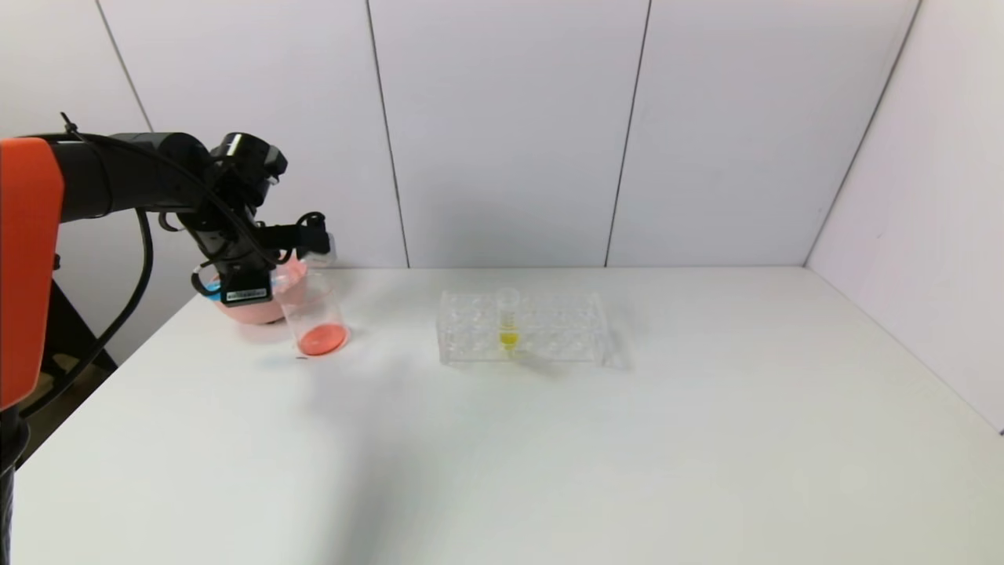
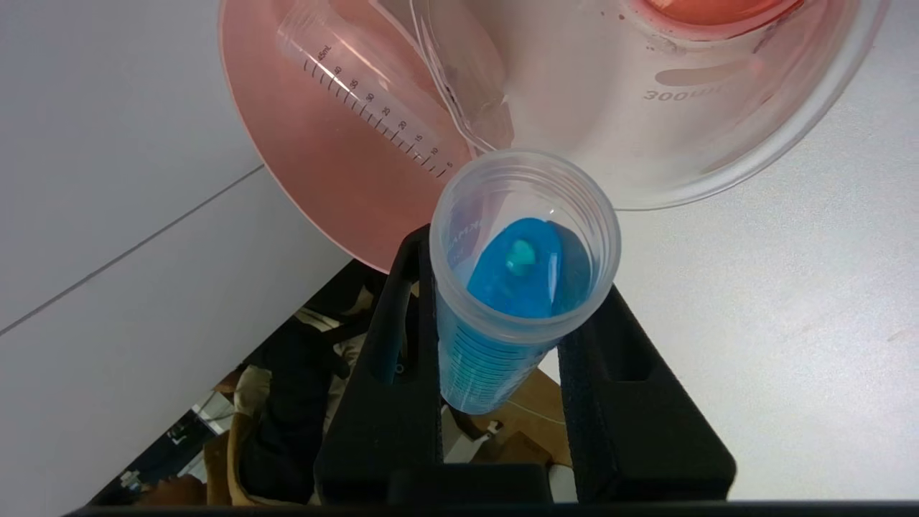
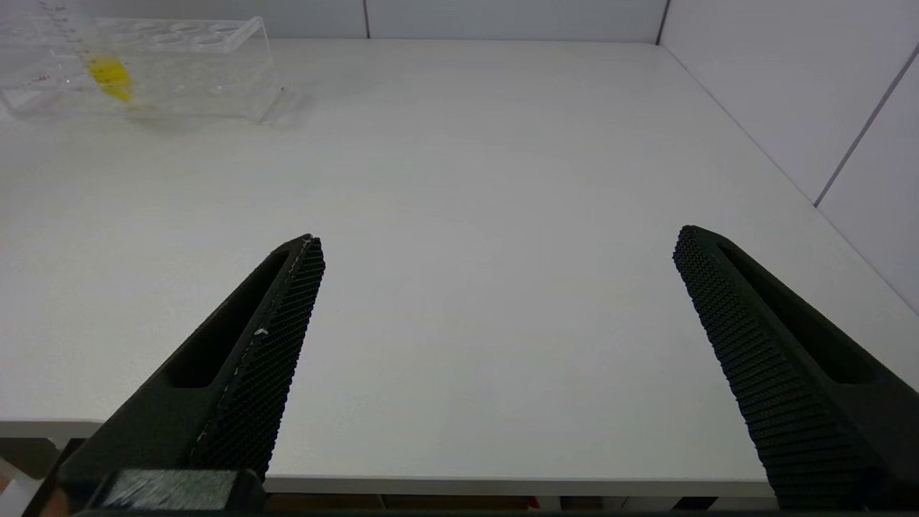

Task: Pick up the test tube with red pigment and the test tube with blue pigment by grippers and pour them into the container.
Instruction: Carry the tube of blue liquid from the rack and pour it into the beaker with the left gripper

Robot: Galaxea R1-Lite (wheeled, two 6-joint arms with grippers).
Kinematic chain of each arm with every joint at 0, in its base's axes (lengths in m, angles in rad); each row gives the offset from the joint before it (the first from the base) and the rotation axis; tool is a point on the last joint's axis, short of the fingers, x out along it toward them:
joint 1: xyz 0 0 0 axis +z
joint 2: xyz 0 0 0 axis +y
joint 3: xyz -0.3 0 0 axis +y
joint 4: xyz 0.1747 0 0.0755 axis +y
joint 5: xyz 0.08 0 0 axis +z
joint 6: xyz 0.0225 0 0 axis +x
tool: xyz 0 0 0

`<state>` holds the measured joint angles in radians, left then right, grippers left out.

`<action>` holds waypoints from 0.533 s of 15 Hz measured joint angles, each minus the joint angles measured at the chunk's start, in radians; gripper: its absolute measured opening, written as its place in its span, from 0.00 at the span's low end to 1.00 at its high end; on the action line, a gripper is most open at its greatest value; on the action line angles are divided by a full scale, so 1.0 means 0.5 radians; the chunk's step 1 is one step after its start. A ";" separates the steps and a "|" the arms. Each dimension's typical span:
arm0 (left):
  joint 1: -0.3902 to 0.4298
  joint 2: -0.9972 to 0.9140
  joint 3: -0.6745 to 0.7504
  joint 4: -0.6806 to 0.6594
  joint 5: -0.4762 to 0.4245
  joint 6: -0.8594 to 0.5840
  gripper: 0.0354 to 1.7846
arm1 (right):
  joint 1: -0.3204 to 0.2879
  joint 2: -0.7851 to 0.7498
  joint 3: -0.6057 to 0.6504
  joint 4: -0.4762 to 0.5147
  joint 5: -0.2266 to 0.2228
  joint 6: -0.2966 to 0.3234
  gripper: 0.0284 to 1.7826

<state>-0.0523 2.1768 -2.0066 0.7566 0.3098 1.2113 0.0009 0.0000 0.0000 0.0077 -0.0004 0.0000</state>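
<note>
White wall panels back a white tabletop (image 1: 549, 439). At the frame's left, the left pincer (image 2: 502, 359) clamps the test tube with blue pigment (image 2: 520, 287), its open mouth tipped at the lip of the container (image 1: 314, 314), which holds red liquid beside a pink bowl (image 1: 259, 310). Mid-frame stands a clear rack (image 1: 522, 329) with a yellow tube (image 1: 508, 318). The right pincer (image 3: 495, 248) gapes wide over bare surface near the front edge.

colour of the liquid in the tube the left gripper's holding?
Bright blue, clearest in the left wrist view.

container (image 2: 682, 108) cut off at frame edge, pink bowl (image 2: 316, 158) partly hidden
</note>
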 joint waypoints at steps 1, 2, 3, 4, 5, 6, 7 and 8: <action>0.000 0.000 0.001 0.001 -0.001 -0.001 0.25 | 0.001 0.000 0.000 0.000 0.001 0.000 1.00; 0.000 0.000 0.001 0.006 -0.001 -0.003 0.25 | 0.001 0.000 0.000 0.000 0.001 0.000 1.00; 0.000 0.000 0.001 0.006 -0.001 -0.003 0.25 | 0.001 0.000 0.000 0.000 0.001 0.000 1.00; 0.000 0.000 0.001 0.006 -0.001 -0.003 0.25 | 0.001 0.000 0.000 0.000 0.001 0.000 1.00; 0.000 0.000 0.001 0.005 0.000 -0.002 0.25 | 0.001 0.000 0.000 0.000 0.001 0.000 1.00; 0.000 0.000 0.001 0.002 0.002 0.002 0.25 | 0.001 0.000 0.000 0.000 0.001 0.000 1.00; 0.001 0.000 0.001 0.001 0.002 0.007 0.25 | 0.001 0.000 0.000 0.000 0.001 0.000 1.00; 0.001 0.000 0.001 0.001 0.004 0.009 0.25 | 0.001 0.000 0.000 0.000 0.001 0.000 1.00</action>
<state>-0.0519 2.1768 -2.0062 0.7572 0.3117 1.2157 0.0013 0.0000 0.0000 0.0077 0.0000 0.0000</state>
